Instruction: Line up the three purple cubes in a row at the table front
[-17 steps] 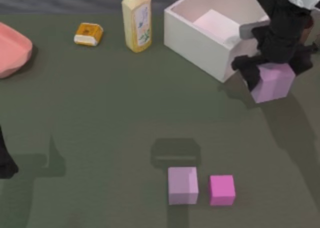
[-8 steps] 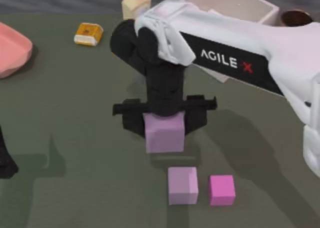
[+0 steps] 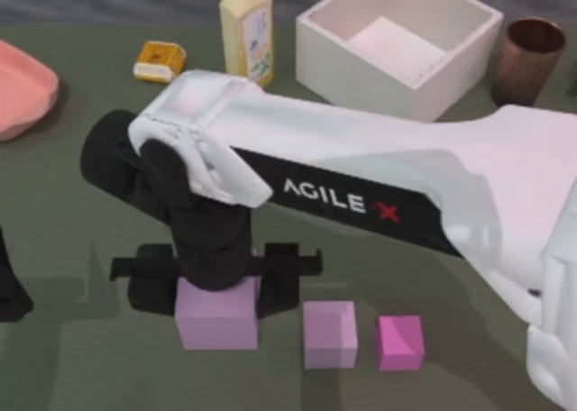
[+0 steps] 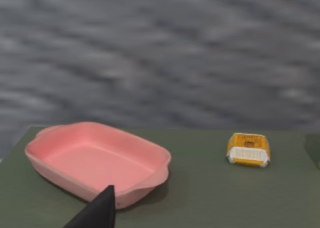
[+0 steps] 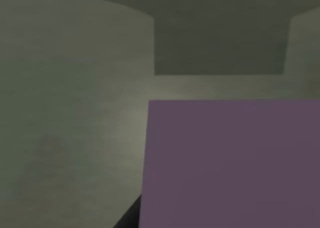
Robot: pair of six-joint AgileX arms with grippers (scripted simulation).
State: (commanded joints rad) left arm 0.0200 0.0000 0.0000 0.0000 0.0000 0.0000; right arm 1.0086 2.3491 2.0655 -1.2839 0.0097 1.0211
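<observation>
Your right hand [image 3: 215, 289] is clamped on the large matte lilac cube [image 3: 216, 315], directly beneath it at the bench [image 3: 90, 204] front, nine o'clock of the medium cube [image 3: 329, 334].

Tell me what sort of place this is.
Likely a simulated tabletop test bench: a dark olive table with unrelated props, a white open box, a bottle, a pink dish and purple cubes.

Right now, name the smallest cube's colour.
Bright magenta-pink; the smallest cube shows best in the top view.
</observation>
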